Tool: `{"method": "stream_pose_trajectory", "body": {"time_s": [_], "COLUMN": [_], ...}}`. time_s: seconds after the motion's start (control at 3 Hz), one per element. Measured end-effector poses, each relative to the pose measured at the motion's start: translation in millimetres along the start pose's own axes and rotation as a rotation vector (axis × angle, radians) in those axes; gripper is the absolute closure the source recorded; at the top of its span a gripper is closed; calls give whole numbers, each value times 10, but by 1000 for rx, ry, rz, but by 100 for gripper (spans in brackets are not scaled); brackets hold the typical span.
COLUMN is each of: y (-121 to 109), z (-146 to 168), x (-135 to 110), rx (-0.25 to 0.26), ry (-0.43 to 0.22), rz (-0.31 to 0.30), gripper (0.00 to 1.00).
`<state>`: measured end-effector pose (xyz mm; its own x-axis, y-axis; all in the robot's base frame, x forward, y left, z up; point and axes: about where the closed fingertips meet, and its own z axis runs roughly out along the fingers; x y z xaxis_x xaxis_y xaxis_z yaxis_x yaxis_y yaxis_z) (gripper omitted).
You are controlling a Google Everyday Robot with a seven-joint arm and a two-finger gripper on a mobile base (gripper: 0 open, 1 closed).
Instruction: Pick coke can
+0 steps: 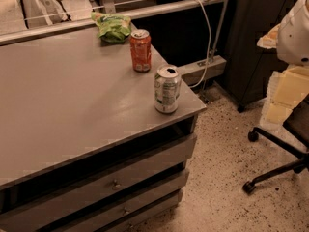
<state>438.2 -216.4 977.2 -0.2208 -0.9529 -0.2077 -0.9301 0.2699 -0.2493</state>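
The coke can (140, 50), orange-red with a silver top, stands upright near the far right part of the grey table (63, 105). A green-and-white silver can (167, 89) stands upright in front of it, close to the table's right front corner. My gripper (286, 96) hangs at the right edge of the view under the arm's white rounded shell (295, 32). It is well off the table, to the right of both cans and above the floor. Nothing is in it.
A green snack bag (112, 26) lies behind the coke can at the table's far edge. The table has drawers (116, 182) in front. A black office chair base (275, 163) stands on the speckled floor at right. A cable (208, 37) hangs behind the table.
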Motion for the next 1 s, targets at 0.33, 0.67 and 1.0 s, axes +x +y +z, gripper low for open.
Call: {"method": "stream_pose_trajectory", "body": {"time_s": [0.33,0.67,1.0], "y": [-63,-489,-1060], "z": [-2,77,106], "x": [-26,-86,-146], "rx": [16,46,87], "ry": [-7,-41,-80], "rz": [6,3,15], "gripper": [0,0,0]}}
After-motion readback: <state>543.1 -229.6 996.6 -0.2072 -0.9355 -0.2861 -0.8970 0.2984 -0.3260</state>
